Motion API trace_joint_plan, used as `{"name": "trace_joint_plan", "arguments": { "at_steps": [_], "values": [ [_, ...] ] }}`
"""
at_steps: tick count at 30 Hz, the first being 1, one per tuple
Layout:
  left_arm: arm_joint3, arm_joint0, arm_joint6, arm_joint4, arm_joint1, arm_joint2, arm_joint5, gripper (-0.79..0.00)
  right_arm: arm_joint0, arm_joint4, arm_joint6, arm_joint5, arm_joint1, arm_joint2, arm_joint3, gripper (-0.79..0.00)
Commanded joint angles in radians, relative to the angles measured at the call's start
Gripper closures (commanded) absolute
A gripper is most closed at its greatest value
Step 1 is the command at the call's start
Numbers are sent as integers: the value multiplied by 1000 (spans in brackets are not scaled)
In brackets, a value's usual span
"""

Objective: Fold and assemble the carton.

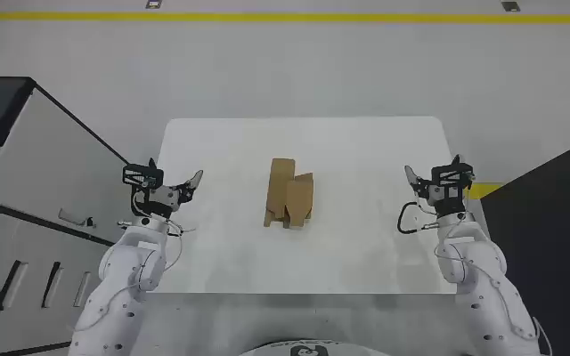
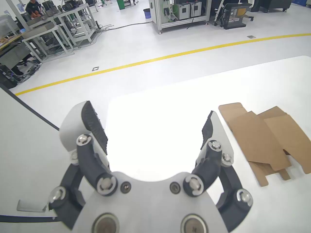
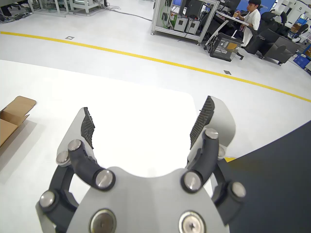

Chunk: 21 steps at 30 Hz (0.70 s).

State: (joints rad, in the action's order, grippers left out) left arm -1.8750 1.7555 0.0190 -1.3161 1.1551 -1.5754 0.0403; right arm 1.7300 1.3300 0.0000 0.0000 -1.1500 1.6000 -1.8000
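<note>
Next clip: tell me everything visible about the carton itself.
The carton is plain brown cardboard, unassembled, lying mostly flat near the middle of the white table. Its panels overlap in layers, with small tabs sticking out at the end nearer the robot and a round-cornered flap at the far end. Only the table touches it.

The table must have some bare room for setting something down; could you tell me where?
Bare: between the carton and the left gripper, between carton and right gripper, and the far and near strips of the table. Crowded only at centre, where the flattened carton lies.
</note>
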Motion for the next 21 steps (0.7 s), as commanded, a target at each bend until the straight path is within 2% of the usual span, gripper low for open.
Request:
{"name": "trace_joint_plan", "arguments": {
  "at_steps": [1,8,10,18,21],
  "values": [
    [0,0,0,0,0,0,0,-785,0,0,0,0,0,0,0,-784],
    [-8,0,-12,-8,0,3,4,-785,0,0,0,0,0,0,0,-785],
    [-24,7,-13,-12,1,20,36,-785,0,0,0,0,0,0,0,-785],
    [-72,33,-31,-232,-5,124,165,-785,0,0,0,0,0,0,0,-785],
    [-74,34,-33,-245,-6,127,173,-785,0,0,0,0,0,0,0,-785]
  ]
}}
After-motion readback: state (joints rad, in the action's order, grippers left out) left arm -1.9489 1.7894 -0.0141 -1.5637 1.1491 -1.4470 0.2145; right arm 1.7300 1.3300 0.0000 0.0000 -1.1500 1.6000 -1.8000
